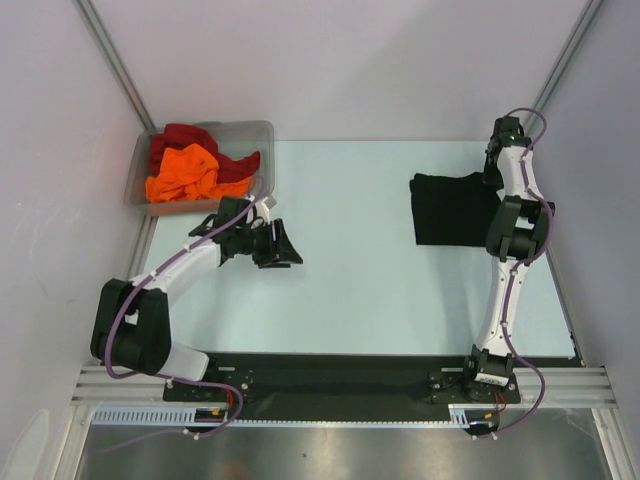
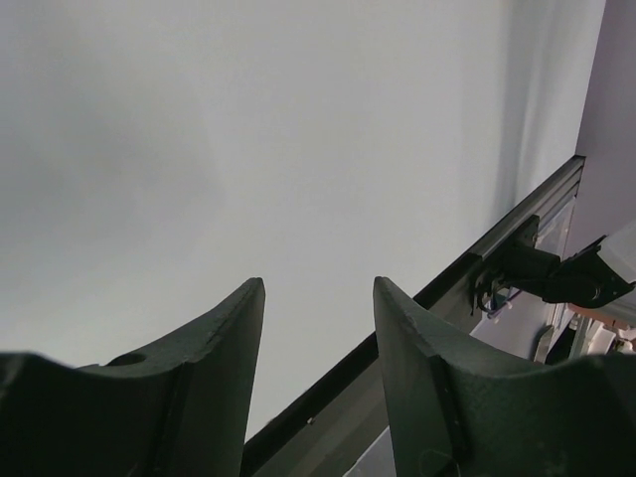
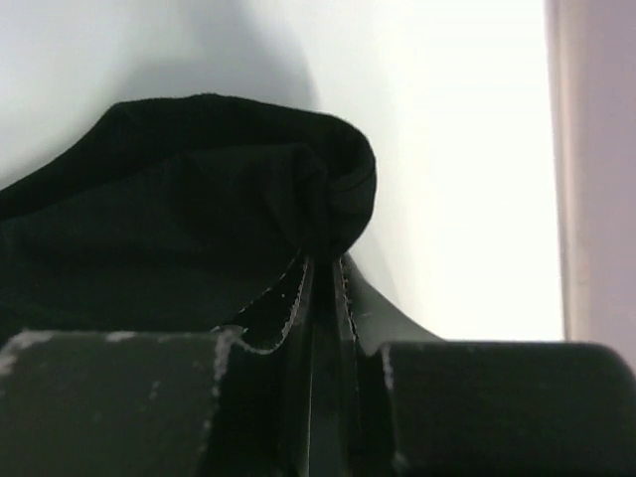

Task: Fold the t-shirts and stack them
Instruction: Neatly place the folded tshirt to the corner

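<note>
Robot lab cell: plain white walls (image 1: 350,60), aluminium posts (image 1: 112,55), a pale table (image 1: 370,290), left arm (image 1: 185,262) and right arm (image 1: 503,300) bolted to a metal rail (image 1: 110,385).

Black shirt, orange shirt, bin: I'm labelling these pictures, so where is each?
black shirt (image 1: 450,208), top view, its flat middle
orange shirt (image 1: 180,176), top view, its crumpled middle
bin (image 1: 256,130), top view, its far right corner

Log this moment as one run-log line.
left end effector: open, empty | right end effector: shut on black t-shirt edge | orange t-shirt, dark red t-shirt: crumpled in bin
</note>
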Robot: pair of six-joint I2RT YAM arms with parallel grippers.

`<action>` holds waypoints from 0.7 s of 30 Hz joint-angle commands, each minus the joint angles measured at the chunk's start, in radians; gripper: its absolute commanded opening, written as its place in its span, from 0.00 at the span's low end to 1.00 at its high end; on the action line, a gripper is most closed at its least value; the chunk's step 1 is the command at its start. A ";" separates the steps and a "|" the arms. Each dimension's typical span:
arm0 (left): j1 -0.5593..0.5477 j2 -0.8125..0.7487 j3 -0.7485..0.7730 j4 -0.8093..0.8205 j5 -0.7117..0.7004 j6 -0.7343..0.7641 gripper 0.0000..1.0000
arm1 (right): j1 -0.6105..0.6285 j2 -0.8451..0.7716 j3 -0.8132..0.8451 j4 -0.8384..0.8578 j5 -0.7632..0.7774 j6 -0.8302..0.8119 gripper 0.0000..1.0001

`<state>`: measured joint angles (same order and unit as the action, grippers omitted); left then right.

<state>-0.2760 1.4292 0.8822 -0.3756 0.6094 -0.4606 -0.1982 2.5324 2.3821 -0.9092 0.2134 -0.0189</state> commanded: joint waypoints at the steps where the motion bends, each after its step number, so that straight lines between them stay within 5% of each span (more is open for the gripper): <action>1: 0.011 0.007 -0.009 0.044 0.026 0.027 0.54 | -0.004 0.002 0.023 0.157 0.145 -0.036 0.00; 10: 0.012 0.025 -0.019 0.058 0.027 0.013 0.53 | -0.010 0.046 0.015 0.420 0.270 -0.082 0.00; 21: 0.011 0.080 0.034 0.040 0.018 -0.010 0.52 | -0.033 0.192 0.189 0.409 0.305 0.144 0.00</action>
<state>-0.2741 1.5028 0.8722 -0.3489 0.6136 -0.4690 -0.2127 2.7007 2.4916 -0.5514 0.4648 0.0158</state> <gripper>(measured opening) 0.525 0.126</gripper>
